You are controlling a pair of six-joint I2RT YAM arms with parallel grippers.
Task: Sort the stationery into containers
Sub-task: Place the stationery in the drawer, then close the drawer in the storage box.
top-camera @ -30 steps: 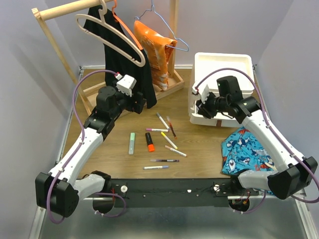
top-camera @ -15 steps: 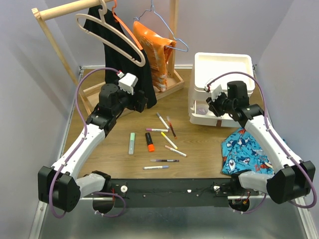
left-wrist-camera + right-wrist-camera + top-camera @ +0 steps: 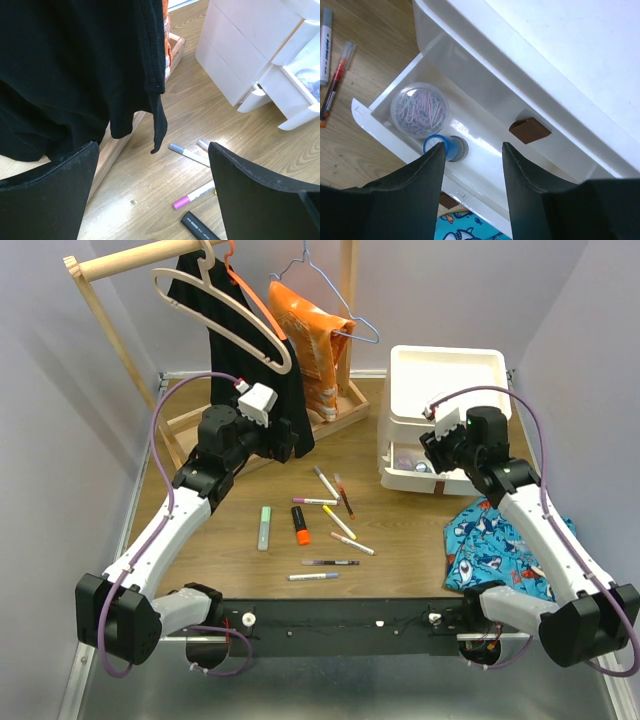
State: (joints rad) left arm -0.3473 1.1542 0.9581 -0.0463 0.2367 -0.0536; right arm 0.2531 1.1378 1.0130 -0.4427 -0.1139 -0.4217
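- Left fingers (image 3: 50, 200): spread, empty, beside hanging black garment (image 3: 65, 65).
- Right fingers (image 3: 395, 200): spread, empty, above open drawer (image 3: 480, 120) holding clear pot (image 3: 419, 109).
- Pens (image 3: 318, 501) lie loose on tabletop (image 3: 400, 530), apart from drawer.
- Handling judged: light, stiff, slick, liable to roll; pinch mid-barrel, crosswise.

Loose pens (image 3: 326, 483) near open drawer unit (image 3: 445, 375)

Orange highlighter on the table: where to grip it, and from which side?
Take the orange highlighter mid-body, straight down from above, jaws closing across its narrow width. It lies flat, long axis running near to far, with gaps either side before the green highlighter and the yellow-tipped pen.
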